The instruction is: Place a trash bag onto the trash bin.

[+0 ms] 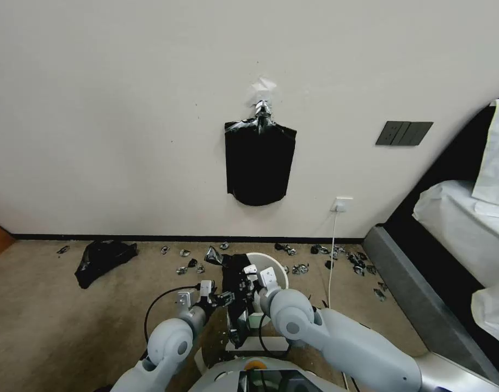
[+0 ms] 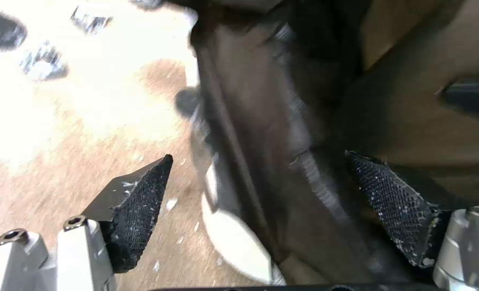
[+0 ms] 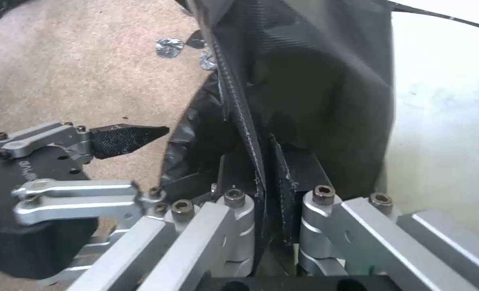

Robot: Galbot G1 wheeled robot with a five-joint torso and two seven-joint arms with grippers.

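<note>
Both my arms reached forward and inward from my shoulders, elbows bent, wrists meeting over the carpet just near of the trash bin. My right gripper had its fingers pinched together on an edge of the trash bag, the thin black film clamped flat between the pads. My left gripper sat just to the left of it, its fingers spread wide apart and holding nothing, with the bag's film running between them; I could not tell whether either pad touched it.

The bag hung as a long, wrinkled strip, its long axis running near to far: the far end draped over the left part of the cream bin's rim, the near end trailing down toward my base. A seam ran lengthwise along it in the right wrist view. The bin stood upright on the carpet, its mouth open upward, just right of the bag.

On the far wall hung a flat black sheaf from a silver clip. A squashed black heap lay on the carpet well to the left.
</note>
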